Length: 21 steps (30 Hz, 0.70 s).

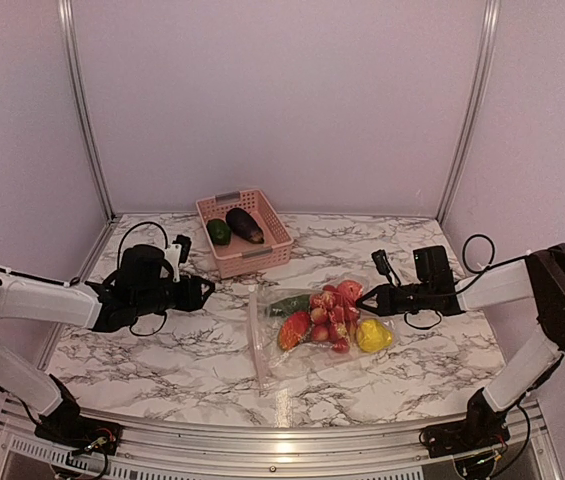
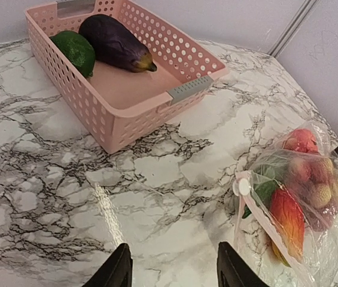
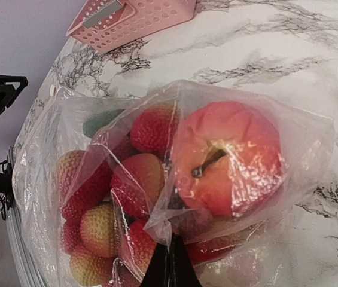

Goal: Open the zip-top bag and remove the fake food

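Observation:
The zip-top bag [image 1: 265, 345] lies flat on the marble table, its zip strip [image 2: 241, 188] toward the left arm. Inside it are a pinkish-red round fruit [image 3: 228, 158], a cluster of small red balls [image 3: 136, 179], a yellow lumpy fruit [image 1: 373, 335] and an orange-red piece [image 2: 287, 215]. My right gripper [image 3: 170, 254] is shut on a fold of the bag's plastic at its right end. My left gripper [image 2: 174, 263] hangs open over bare marble, left of the zip strip, with nothing between its fingers. A dark purple eggplant [image 2: 116, 43] and a dark green fruit [image 2: 75, 51] lie in the pink basket.
The pink slotted basket [image 1: 262, 255] stands at the back middle of the table, behind the bag. Purple walls and metal posts [image 1: 82, 110] close in the back and sides. The metal front rail [image 1: 282, 440] runs between the arm bases.

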{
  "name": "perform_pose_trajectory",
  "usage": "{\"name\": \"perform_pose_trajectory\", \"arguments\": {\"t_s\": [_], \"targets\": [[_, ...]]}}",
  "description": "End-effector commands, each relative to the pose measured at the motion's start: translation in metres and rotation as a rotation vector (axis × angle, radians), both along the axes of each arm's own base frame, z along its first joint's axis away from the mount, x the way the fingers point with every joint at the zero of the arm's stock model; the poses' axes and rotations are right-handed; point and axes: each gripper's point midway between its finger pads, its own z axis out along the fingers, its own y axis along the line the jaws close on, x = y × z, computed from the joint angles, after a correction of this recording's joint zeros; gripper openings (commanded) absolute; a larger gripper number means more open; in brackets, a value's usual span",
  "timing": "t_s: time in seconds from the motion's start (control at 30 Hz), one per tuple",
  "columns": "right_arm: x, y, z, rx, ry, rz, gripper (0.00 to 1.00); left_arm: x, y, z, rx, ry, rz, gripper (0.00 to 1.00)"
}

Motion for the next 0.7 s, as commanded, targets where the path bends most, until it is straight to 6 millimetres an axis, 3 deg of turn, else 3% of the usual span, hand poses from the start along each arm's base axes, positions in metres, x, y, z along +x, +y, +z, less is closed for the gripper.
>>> {"name": "perform_pose_trajectory", "arguments": {"t_s": [0.0, 0.17, 0.37, 0.57, 0.67], "targets": [[0.002, 0.003, -0.002, -0.015, 0.003, 0.007, 0.00, -0.032, -0.022, -0.007, -0.055, -0.023, -0.099, 0.47], [0.002, 0.004, -0.006, -0.020, 0.010, 0.010, 0.00, -0.058, -0.047, -0.037, -0.031, 0.013, -0.177, 0.43], [0.002, 0.004, -0.008, -0.025, 0.013, 0.014, 0.00, -0.082, -0.094, -0.059, 0.010, 0.025, -0.315, 0.41], [0.000, 0.005, -0.011, -0.020, 0.023, 0.026, 0.00, -0.096, -0.141, -0.066, 0.029, -0.001, -0.431, 0.42], [-0.001, 0.007, -0.011, -0.009, 0.024, 0.037, 0.00, -0.096, -0.155, -0.066, 0.024, -0.012, -0.452, 0.47]]}}
